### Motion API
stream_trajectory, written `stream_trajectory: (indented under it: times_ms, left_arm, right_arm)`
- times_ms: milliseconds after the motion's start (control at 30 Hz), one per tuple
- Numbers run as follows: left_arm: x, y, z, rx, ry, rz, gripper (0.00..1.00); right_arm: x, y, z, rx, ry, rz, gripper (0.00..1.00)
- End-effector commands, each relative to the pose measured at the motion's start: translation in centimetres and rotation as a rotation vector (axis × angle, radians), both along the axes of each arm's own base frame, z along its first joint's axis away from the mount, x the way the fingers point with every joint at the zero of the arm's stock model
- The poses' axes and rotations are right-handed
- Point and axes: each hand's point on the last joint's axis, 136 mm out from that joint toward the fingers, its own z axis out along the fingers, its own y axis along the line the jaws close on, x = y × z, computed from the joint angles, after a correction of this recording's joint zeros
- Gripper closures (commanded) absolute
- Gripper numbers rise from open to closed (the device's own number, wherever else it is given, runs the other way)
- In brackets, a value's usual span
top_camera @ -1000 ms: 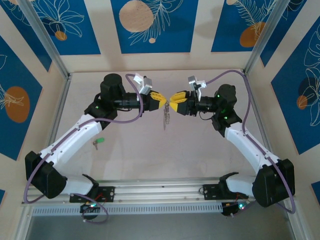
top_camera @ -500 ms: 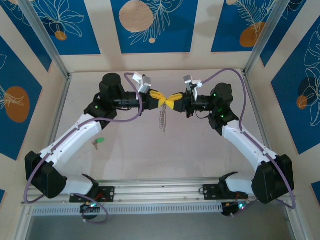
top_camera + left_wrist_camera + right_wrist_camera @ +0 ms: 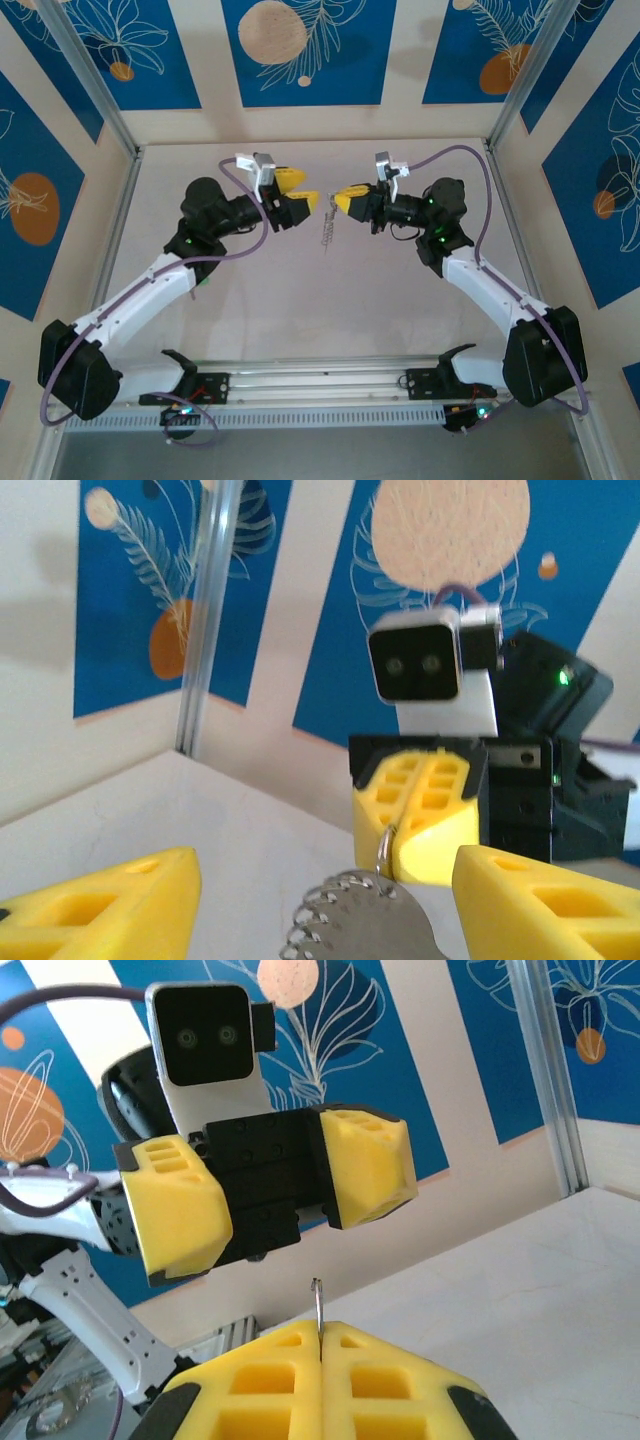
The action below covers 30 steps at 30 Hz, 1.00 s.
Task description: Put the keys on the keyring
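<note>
From above, the two arms reach toward each other over the middle of the pale table (image 3: 300,320), their tips near but apart. The left gripper (image 3: 308,189) stands with its yellow fingers spread and nothing between them. The right gripper (image 3: 340,197) has its fingers pressed together, and the keyring's ornament hangs from its tip as a thin silvery strip above the table, in the gap between the two grippers; the loop that carries it is too fine to make out here. In the left wrist view, the left gripper (image 3: 322,885) shows its two yellow fingers at the bottom corners, wide apart. Facing it is the right gripper (image 3: 420,815), its fingers closed flat against each other. A thin grey wire loop, the keyring (image 3: 384,842), comes out at their lower edge, and a flat silvery ornament edged with coiled wire hangs from it, close to the lens and blurred. In the right wrist view, the right gripper (image 3: 320,1355) is closed, its two yellow fingers meeting in a tight seam, with a thin piece of the keyring (image 3: 317,1305) standing upright out of that seam. Opposite, the left gripper (image 3: 272,1188) faces the lens with its fingers parted and nothing in them.
</note>
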Motion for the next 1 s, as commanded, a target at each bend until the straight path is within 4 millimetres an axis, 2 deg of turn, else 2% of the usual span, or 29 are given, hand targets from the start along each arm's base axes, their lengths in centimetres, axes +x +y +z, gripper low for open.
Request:
stream_trajectory:
  times_ms: [0, 200, 300, 667, 967]
  left_arm:
    - [0.3, 0.9, 2.1, -0.141, 0.009, -0.001, 0.35]
    - [0.2, -0.4, 1.8, -0.235, 0.085, -0.169, 0.47]
    - [0.2, -1.1, 1.7, -0.256, 0.11, -0.23, 0.51]
    - [0.2, -1.6, 1.1, -0.271, 0.137, -0.276, 0.49]
    - [-0.3, -2.8, 0.1, -0.267, 0.163, -0.311, 0.48]
  right_arm:
    - [-0.2, -0.6, 2.1, 0.076, -0.064, -0.055, 1.0]
    - [0.1, -0.7, 2.6, 0.12, -0.057, -0.091, 1.0]
    - [0.1, -0.7, 2.9, 0.133, -0.059, -0.099, 1.0]
    - [0.7, -0.3, 2.8, 0.127, -0.044, -0.095, 1.0]
    - [1.1, -0.1, 2.7, 0.129, -0.035, -0.092, 1.0]
